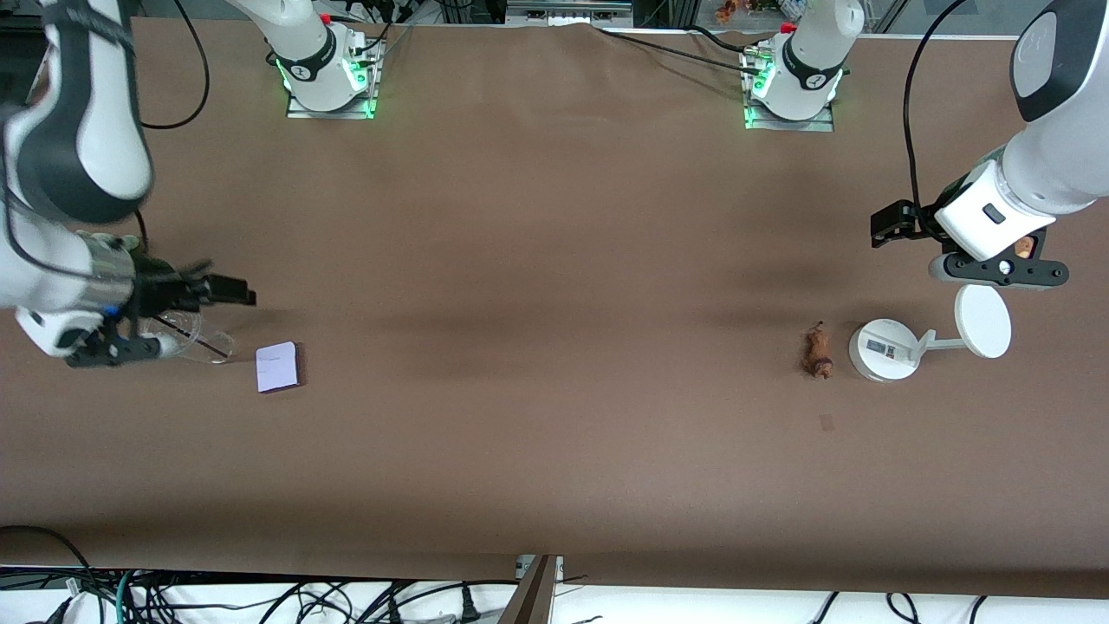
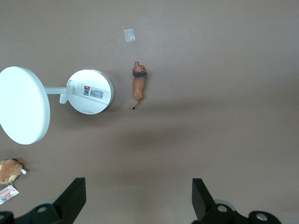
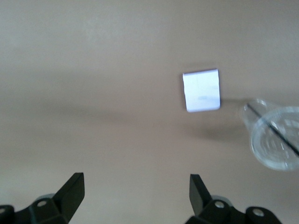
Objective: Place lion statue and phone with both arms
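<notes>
The lion statue (image 1: 817, 350), a small brown-orange figurine, lies on the brown table toward the left arm's end, beside the white stand; it also shows in the left wrist view (image 2: 139, 86). My left gripper (image 1: 996, 270) is up over the table next to the stand, open and empty (image 2: 138, 196). The phone (image 1: 278, 367), a pale lavender slab, lies flat toward the right arm's end and shows in the right wrist view (image 3: 202, 90). My right gripper (image 1: 113, 351) hovers over a clear cup beside the phone, open and empty (image 3: 137, 191).
A white round-based stand (image 1: 884, 349) with a disc (image 1: 982, 321) sits beside the lion. A clear plastic cup (image 1: 195, 336) stands beside the phone. A round brown plush (image 2: 9, 170) lies near the disc. A small tape mark (image 1: 826, 422) is on the table.
</notes>
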You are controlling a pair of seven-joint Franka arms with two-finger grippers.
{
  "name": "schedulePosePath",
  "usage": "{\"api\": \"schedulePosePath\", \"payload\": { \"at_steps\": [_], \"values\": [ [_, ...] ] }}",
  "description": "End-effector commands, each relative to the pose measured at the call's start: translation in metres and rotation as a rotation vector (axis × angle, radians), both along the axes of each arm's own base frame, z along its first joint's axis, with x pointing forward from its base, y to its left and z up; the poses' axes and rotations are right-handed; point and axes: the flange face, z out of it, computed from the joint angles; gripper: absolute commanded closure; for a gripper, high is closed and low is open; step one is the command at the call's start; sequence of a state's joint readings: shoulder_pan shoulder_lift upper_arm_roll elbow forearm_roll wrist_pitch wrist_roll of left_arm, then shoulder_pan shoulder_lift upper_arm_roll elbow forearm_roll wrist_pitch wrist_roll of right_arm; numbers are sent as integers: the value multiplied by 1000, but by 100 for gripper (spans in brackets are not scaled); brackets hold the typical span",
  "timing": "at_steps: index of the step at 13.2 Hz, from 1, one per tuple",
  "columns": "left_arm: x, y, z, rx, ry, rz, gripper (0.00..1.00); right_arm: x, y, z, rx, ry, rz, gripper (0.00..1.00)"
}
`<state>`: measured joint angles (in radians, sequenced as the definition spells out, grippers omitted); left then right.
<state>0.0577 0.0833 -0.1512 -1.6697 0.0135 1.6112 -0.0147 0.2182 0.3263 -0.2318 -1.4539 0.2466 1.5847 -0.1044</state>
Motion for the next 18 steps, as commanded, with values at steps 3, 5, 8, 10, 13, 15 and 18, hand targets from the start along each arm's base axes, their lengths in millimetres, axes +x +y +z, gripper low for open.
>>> {"api": "schedulePosePath", "payload": {
  "at_steps": [3,5,8,10,13,15,18],
  "values": [
    [0,-4,2,-5,-6,-19,0,-34,17,47,-95,42,-35,1],
    [0,-5,2,-5,-6,-20,0,-39,23,51,-108,55,-21,0],
    [0,-3,4,-3,-10,-19,0,-40,25,52,-115,55,-34,0],
    [0,-3,5,-4,-16,-19,0,-40,25,53,-115,54,-36,0],
    [0,-3,5,-4,-13,-19,0,-41,26,53,-116,55,-34,0],
    [0,-3,5,-4,-14,-17,0,-43,26,58,-118,59,-88,0],
    [0,-3,4,-3,-10,-17,0,-48,30,64,-115,52,-86,0]
  ]
}}
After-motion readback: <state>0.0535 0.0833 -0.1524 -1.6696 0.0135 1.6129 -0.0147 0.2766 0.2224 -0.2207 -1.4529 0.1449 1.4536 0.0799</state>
